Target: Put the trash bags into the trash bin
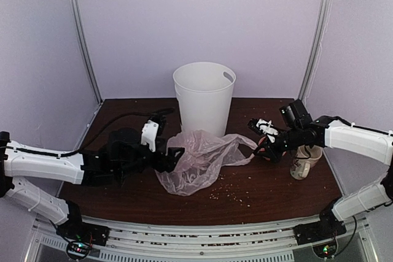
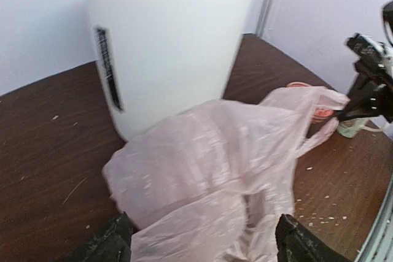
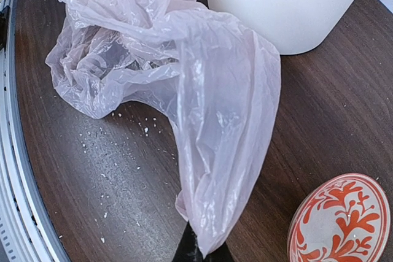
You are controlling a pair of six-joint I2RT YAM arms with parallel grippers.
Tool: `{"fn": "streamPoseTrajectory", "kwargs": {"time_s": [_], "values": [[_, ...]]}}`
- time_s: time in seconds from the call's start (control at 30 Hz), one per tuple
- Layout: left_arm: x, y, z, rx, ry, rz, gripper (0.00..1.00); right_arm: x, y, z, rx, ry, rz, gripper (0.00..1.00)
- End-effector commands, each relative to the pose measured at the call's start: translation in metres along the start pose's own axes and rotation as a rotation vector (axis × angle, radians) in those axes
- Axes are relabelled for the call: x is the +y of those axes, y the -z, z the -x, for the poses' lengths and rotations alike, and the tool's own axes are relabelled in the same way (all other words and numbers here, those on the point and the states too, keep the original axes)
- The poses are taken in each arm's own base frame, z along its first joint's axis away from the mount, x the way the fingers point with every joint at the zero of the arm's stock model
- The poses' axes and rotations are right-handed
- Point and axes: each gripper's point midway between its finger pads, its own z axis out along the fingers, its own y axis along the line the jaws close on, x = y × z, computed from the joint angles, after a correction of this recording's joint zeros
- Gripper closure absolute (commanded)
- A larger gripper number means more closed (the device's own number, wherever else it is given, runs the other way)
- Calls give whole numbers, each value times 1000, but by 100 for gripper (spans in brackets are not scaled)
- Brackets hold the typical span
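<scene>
Black fingers point(image 2: 110, 245) of the left gripper point(image 2: 202, 251) fill the bottom corners of the left wrist view. They stand wide apart and clamp nothing. Crinkled folds of the trash bag point(image 2: 209, 164) lie between them. From these pictures you cannot tell whether either finger touches the plastic.

In the top view, find the left gripper point(image 1: 175, 159) left of centre, at the left edge of the trash bag point(image 1: 196, 161). The bag is pale pink and translucent. It lies crumpled on the dark wooden table point(image 1: 276, 191), in the middle of the frame. It is outside the trash bin point(image 1: 204, 99), directly below it in the picture. The bin stands upright at upper centre, with its mouth open and an oval cut-out near the rim.

One stretched part of the bag runs to the right, to the right gripper point(image 1: 263, 146). In the right wrist view, the right gripper point(image 3: 199, 251) appears at bottom centre. Its jaws are together, clamped on a gathered end of the trash bag point(image 3: 215, 90). The plastic fans out from the clamp toward the upper left of that frame. The base of the trash bin point(image 3: 288, 4) fills the upper right.

A small mug point(image 1: 305, 161) stands at right of centre in the top view, below the right forearm. A different thing, round and white with a red floral pattern, shows in the lower right corner of the right wrist view point(image 3: 341, 219).

Pale crumbs point(image 1: 233, 196) are scattered on the table, below and to the right of the bag.
</scene>
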Motion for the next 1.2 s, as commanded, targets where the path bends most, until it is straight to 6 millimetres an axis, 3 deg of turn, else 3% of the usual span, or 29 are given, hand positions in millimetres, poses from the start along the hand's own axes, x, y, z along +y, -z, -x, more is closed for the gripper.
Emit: {"fn": "streamPoseTrajectory", "kwargs": {"time_s": [0.0, 0.23, 0.4, 0.9, 1.0, 1.17], "values": [[46, 12, -44, 75, 115, 55, 17, -2, 2, -1, -19, 11, 0, 100], [83, 25, -77, 63, 253, 77, 20, -5, 2, -3, -18, 11, -7, 100], [105, 23, -106, 102, 335, 44, 41, -5, -1, -7, -4, 7, 0, 100], [93, -34, -98, 108, 249, -140, 40, -5, -6, -13, 18, -1, 19, 99], [88, -48, -97, 112, 234, -172, 45, -5, -6, -13, 21, 1, 20, 98], [79, -53, -90, 90, 222, -232, 71, -7, -4, -13, 16, -3, 16, 98]]}}
